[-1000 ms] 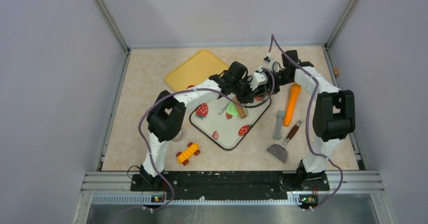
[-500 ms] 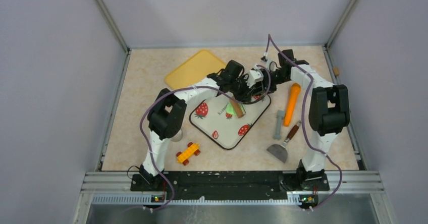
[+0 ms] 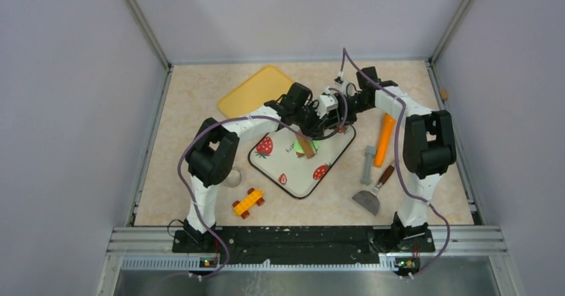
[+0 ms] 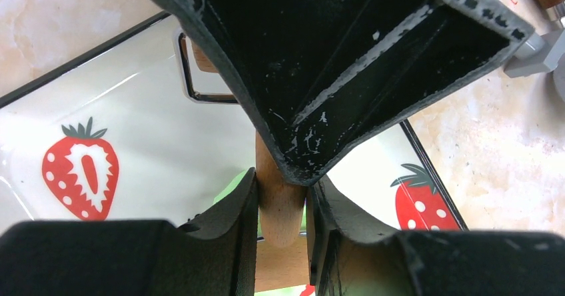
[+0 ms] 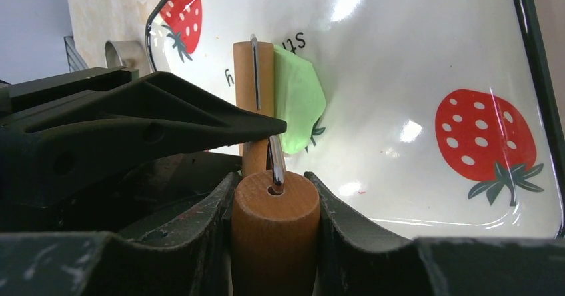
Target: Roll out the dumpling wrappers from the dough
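Since the earlier frames both arms have been carried slightly toward the left of the top view. The rolling pin [image 3: 304, 143] has been drawn leftward with them across the tray [image 3: 300, 181].

The left gripper [image 4: 281, 199] is seen pinched on a wooden part of the rolling pin, one finger on each side. The right gripper [image 5: 275, 206] is likewise clamped on the round wooden handle [image 5: 274, 233], into whose end a metal wire is set. Just beyond the handle, the roller [image 5: 243, 83] is laid against the dough [image 5: 300, 103]. The dough is spread flat on the strawberry-printed tray, in the upper middle of the right wrist view; its left edge is hidden by the roller. In the top view it is found near the centre of the frame.

Off the tray, a yellow board [image 3: 256, 91] is seen to the upper left. An orange tool [image 3: 385, 138], a grey tool [image 3: 368, 165] and a scraper [image 3: 373, 193] are laid to the right. A toy car [image 3: 247, 201] is placed at the lower left.
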Available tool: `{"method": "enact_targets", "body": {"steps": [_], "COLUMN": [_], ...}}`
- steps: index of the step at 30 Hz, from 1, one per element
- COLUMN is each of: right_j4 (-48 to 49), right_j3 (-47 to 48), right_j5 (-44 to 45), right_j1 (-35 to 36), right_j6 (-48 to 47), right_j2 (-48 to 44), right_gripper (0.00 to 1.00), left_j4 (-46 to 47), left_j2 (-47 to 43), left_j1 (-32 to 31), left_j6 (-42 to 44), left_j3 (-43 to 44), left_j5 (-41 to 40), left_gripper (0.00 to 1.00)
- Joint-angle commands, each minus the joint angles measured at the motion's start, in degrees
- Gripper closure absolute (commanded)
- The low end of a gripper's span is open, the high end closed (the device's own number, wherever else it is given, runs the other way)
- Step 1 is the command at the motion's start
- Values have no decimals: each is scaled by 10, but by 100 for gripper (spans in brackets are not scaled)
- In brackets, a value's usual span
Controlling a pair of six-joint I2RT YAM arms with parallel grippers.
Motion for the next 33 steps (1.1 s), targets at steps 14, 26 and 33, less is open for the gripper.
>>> {"method": "enact_targets", "body": {"steps": [14, 26, 33], "right_j4": [-18, -67, -47], "right_j3": [20, 62, 50], "right_j5": [9, -7, 27], "right_j1": [54, 46, 41], "right_j6": [-1, -19, -29], "right_j2": [4, -80, -47], "right_gripper": [100, 100, 100], "left_j4": [-20, -18, 4], "left_j2": [-73, -100, -52], "left_j1": [21, 17, 17], "left_j6": [-5, -28, -16], "left_j3": [-52, 38, 29], "left_j5": [-29, 17, 1], "left_gripper": [100, 100, 100]}}
